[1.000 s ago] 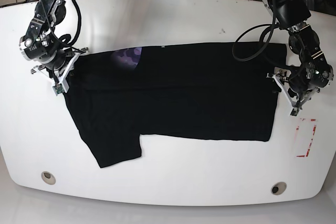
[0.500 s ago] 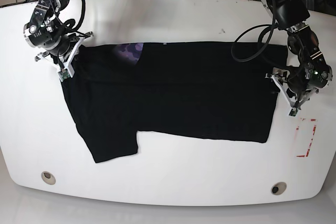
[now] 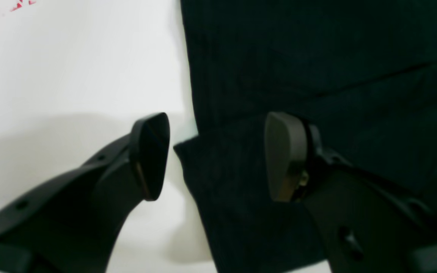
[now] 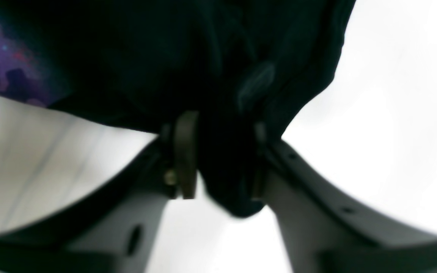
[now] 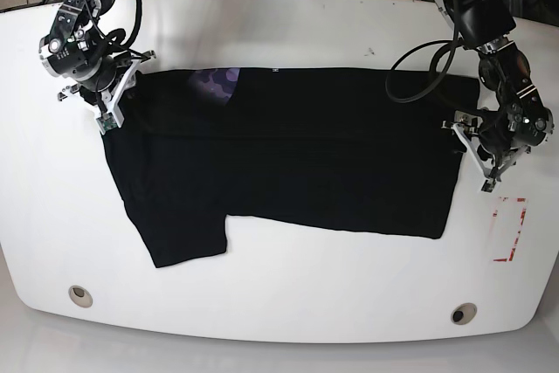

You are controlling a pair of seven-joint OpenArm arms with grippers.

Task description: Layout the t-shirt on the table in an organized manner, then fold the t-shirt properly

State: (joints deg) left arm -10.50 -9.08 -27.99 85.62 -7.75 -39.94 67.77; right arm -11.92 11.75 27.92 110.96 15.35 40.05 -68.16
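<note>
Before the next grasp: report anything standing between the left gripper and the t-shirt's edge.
Nothing visible does. The left gripper is open and straddles the t-shirt edge: one finger over bare table, the other over the cloth.

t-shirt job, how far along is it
Partly folded: the t-shirt lies folded in half lengthwise on the table, one sleeve hanging toward the near edge. In hand: the right end effector has a bunched shirt corner between its fingers; the left end effector stands open astride the opposite edge. Left: the rest of the folding.
</note>
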